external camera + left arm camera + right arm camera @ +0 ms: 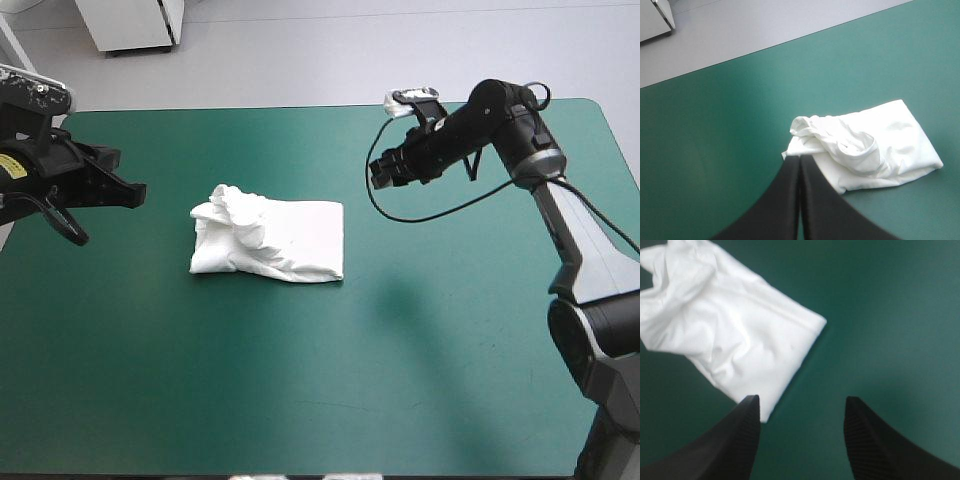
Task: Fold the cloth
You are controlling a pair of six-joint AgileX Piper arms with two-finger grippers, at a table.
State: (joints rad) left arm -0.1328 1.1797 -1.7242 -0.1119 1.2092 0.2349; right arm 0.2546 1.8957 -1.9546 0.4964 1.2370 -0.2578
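From above, the T-shirt (270, 240) lies as a folded white bundle on the teal-green counter (450, 350), left of its middle and rumpled at its left end. The left tool (135, 192) hangs to the bundle's left and the right tool (380, 172) to its far right, both clear of it. In the left wrist view the black fingers meet in one point, clenched on nothing, with the bundle just ahead. In the right wrist view the fingers stand apart, released, and a corner of the bundle lies ahead of one finger.

Nothing legible — the yellow label (11, 167) seems too small to read.
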